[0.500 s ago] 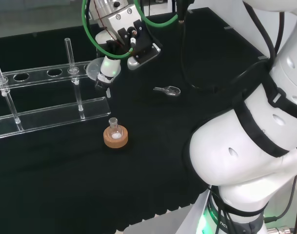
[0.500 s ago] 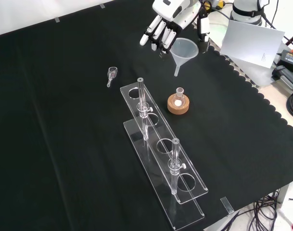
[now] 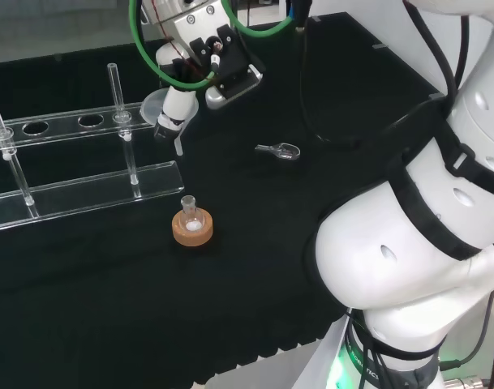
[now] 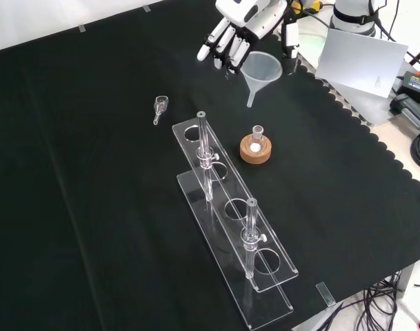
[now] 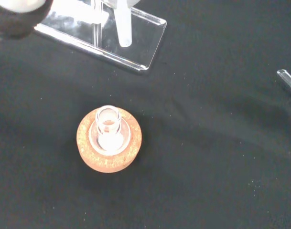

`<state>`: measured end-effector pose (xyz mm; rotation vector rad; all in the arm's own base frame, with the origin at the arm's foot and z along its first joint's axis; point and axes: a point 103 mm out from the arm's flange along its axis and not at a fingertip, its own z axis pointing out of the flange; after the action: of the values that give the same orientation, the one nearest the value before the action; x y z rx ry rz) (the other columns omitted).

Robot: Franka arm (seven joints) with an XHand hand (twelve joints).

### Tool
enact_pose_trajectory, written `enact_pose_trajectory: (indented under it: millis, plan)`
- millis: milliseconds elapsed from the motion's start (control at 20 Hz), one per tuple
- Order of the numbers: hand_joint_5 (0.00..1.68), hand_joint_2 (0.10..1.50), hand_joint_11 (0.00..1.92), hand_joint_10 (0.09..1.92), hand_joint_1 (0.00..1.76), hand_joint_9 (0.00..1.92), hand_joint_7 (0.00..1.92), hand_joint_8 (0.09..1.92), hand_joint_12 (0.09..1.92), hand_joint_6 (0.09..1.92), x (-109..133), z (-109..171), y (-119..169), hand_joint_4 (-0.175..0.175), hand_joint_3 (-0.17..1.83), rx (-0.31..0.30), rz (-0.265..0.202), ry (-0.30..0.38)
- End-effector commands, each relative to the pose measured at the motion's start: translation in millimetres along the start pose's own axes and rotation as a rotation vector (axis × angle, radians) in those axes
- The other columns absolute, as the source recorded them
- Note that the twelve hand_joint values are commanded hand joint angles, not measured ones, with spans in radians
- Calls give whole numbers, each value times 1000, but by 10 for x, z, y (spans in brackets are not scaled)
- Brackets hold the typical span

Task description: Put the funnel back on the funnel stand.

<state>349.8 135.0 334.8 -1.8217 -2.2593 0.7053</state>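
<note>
1. Carrying the funnel (image 4: 261, 67) above the table (image 4: 92, 207), the robot hand (image 4: 238, 27) has it pinched at the rim between its thumb and fingers, while the other fingers (image 4: 213, 43) are spread out straight to the left in the front view.
2. The funnel hangs in the air with its stem pointing down, off the cloth, just beyond the far end of the clear funnel stand (image 4: 230, 207) and above the small flask (image 4: 256, 137) in its cork ring (image 4: 255, 150).
3. In the head view the funnel (image 3: 167, 109) sits just to the right of the stand's upper plate (image 3: 68, 123), level with its row of holes.
4. The step in hand appears to be the transport toward the stand; the funnel is not yet seated.
5. The next move likely calls for bringing the stem over a free hole (image 4: 192, 131), keeping it upright, lowering it through, then releasing the rim.
6. The upright post (image 4: 203, 138) beside that hole leaves little room for the spread fingers.
</note>
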Motion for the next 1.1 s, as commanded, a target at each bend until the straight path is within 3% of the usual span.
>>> enact_pose_trajectory:
  millis: [50,550,1100]
  plan:
    - [580,788,0,821,750,277,860,598,87,87,-59,-49,43,-80,73,-2,7,7]
    - [591,789,0,819,751,282,868,599,87,87,-165,-328,261,-79,76,-34,5,25]
    - [595,792,0,817,753,288,874,599,87,87,-379,-572,621,-78,80,-35,40,27]
